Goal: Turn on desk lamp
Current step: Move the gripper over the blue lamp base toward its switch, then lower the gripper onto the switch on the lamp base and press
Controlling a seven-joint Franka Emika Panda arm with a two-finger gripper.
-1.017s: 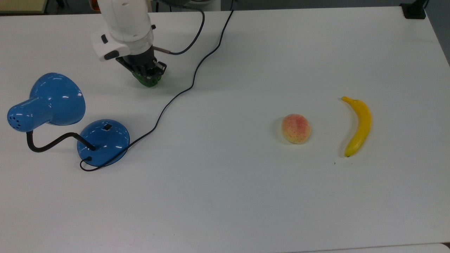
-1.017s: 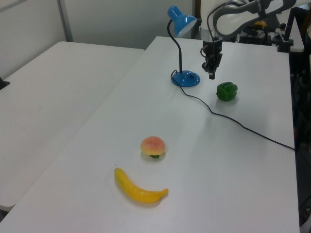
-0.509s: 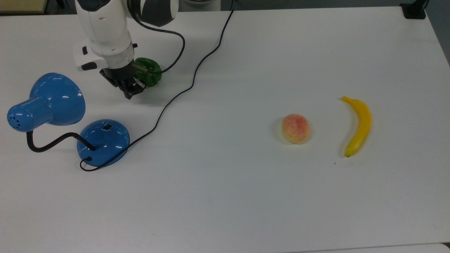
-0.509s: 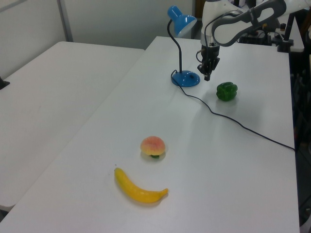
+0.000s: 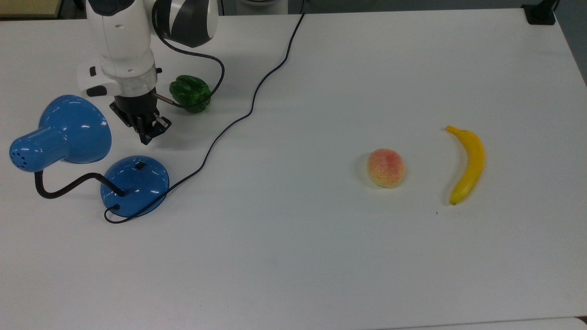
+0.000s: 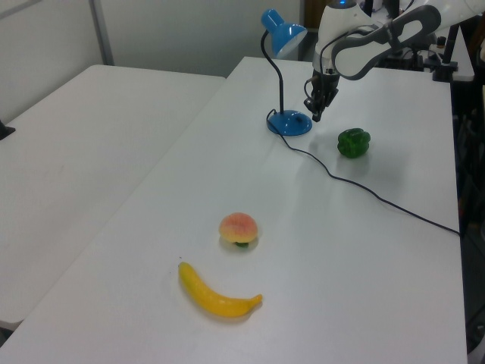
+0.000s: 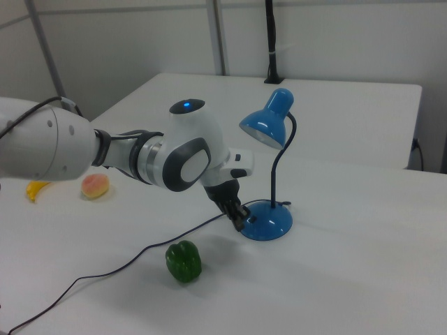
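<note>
The white tabletop (image 5: 321, 256) carries everything here. The white and grey arm (image 7: 126, 157) reaches in over it from the right view's left, and in the top view it comes down from the far left corner.

The desk lamp (image 5: 134, 185) stands near the top view's left edge, its round blue base resting flat on the tabletop with a small dark square switch (image 5: 140, 165) on the dome. A black bendy neck rises from the base to the blue bell-shaped shade, which in the right view sits above and to the right of the arm's wrist. Its black cord (image 5: 238, 118) runs from the base across the tabletop toward the far edge.

The tool (image 5: 146, 133) hangs pointing down just beyond the far side of the base, close to the switch; in the right view its tip is right at the base's left rim. Its fingers look drawn close together and grasp nothing.

A yellow banana (image 5: 467, 164) lies toward the top view's right, a peach (image 5: 386, 167) just left of it. A green bell pepper (image 5: 190, 93) sits near the tool, to the top view's right of it.
</note>
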